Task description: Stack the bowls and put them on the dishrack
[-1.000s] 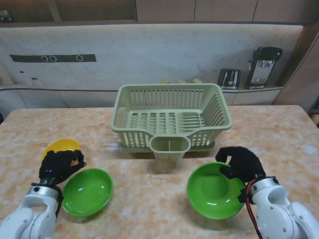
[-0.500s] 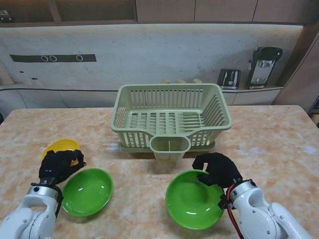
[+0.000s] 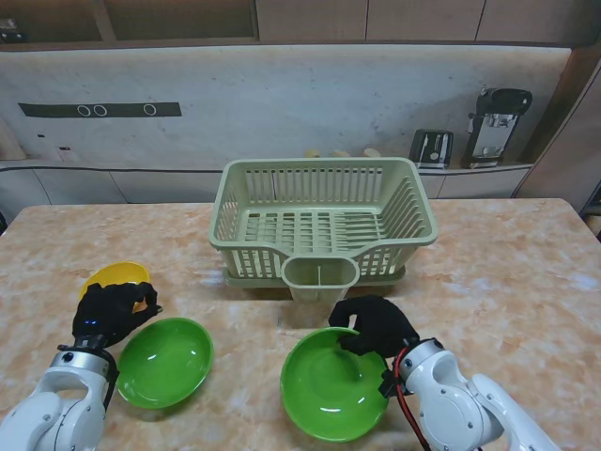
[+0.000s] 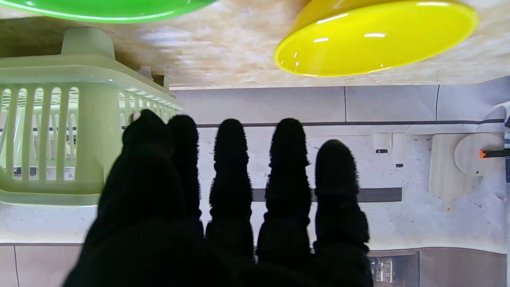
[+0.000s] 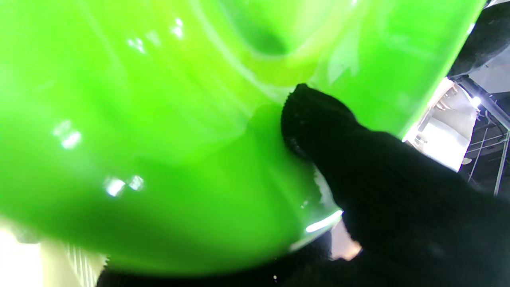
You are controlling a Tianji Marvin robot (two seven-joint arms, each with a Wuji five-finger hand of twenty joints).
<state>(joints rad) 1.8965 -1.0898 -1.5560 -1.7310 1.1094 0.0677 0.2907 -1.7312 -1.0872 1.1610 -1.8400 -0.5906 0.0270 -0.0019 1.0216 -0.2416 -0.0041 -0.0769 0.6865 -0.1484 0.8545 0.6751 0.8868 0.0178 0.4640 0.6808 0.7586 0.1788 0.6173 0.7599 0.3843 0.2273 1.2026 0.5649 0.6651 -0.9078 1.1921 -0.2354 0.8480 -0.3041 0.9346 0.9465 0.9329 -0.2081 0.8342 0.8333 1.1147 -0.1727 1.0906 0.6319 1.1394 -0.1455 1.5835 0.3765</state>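
Stand view recorded the right hand, in black knit glove, with fingers clamped on the far rim of a glossy green bowl, tilted just in front of the slatted pale-green plastic dishrack. The left hand hung with fingers spread, holding nothing, between a yellow bowl and a second green bowl on the marbled table. Since the earlier frame, the held bowl had travelled left toward table centre; the left hand was unchanged.
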